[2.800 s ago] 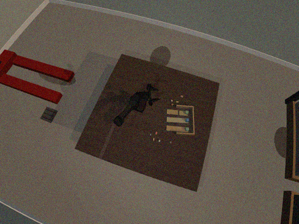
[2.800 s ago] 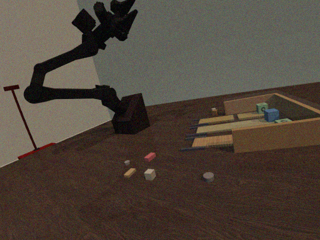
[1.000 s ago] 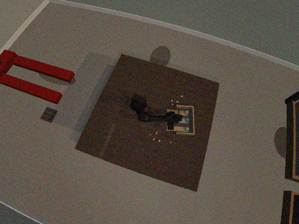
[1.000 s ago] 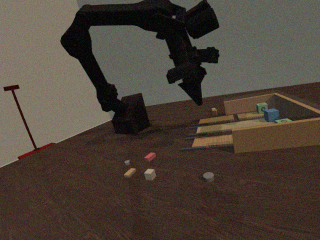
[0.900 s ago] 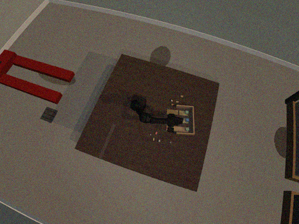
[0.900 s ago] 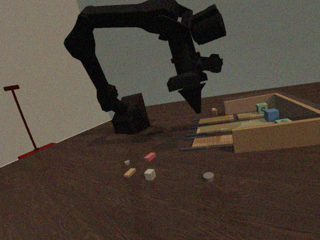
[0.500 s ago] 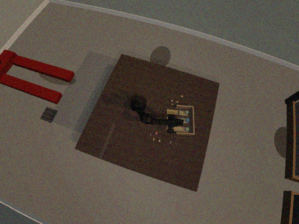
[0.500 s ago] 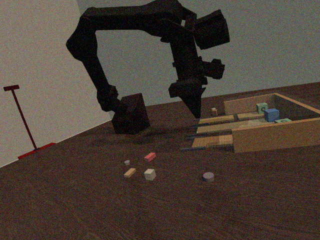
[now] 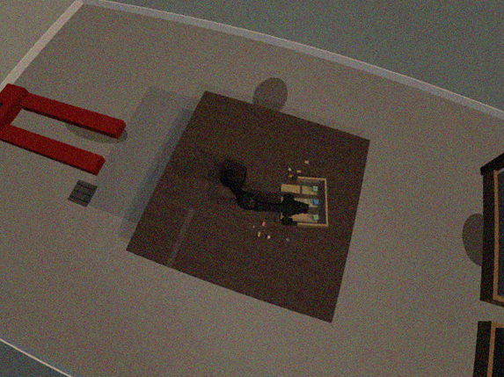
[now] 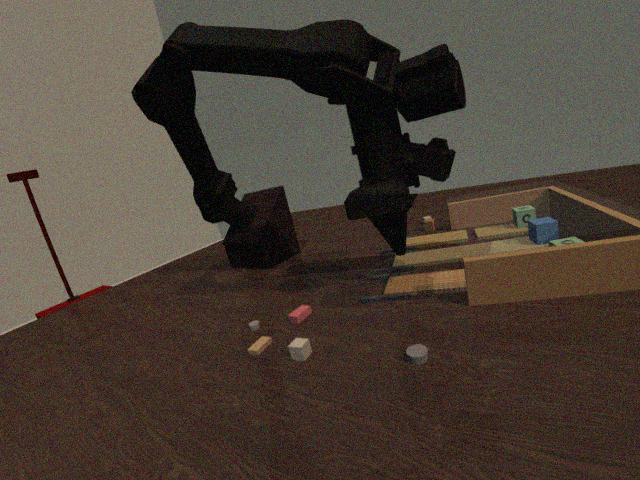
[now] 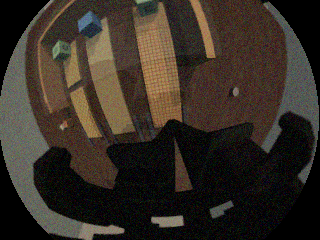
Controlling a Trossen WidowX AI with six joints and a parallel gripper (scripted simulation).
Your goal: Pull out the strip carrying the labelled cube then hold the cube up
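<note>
My gripper (image 10: pixel 400 252) (image 11: pixel 171 122) is shut and empty, pointing down close by the near ends of the strips; its tips are hidden in the top view. The gridded strip (image 9: pixel 302 217) (image 10: pixel 429 280) (image 11: pixel 157 65) is in one piece and bears a green labelled cube (image 9: pixel 315 217) (image 10: pixel 567 241) (image 11: pixel 147 6). The plain middle strip (image 10: pixel 439 254) (image 11: pixel 117 110) has a blue cube (image 9: pixel 316 201) (image 10: pixel 543 230) (image 11: pixel 90 24) at its far end. The third strip (image 9: pixel 289 188) (image 10: pixel 436 238) (image 11: pixel 86 110) is split by a gap; a green cube marked C (image 9: pixel 315 188) (image 10: pixel 524 215) (image 11: pixel 61 50) sits on its far piece.
A wooden-walled frame (image 9: pixel 326 198) (image 10: pixel 547 268) (image 11: pixel 203 30) surrounds the cubes and is open towards the arm. A pink block (image 10: pixel 299 313), a white cube (image 10: pixel 299 349) and a grey disc (image 10: pixel 416 354) lie outside it. Small pieces also lie beyond its other side.
</note>
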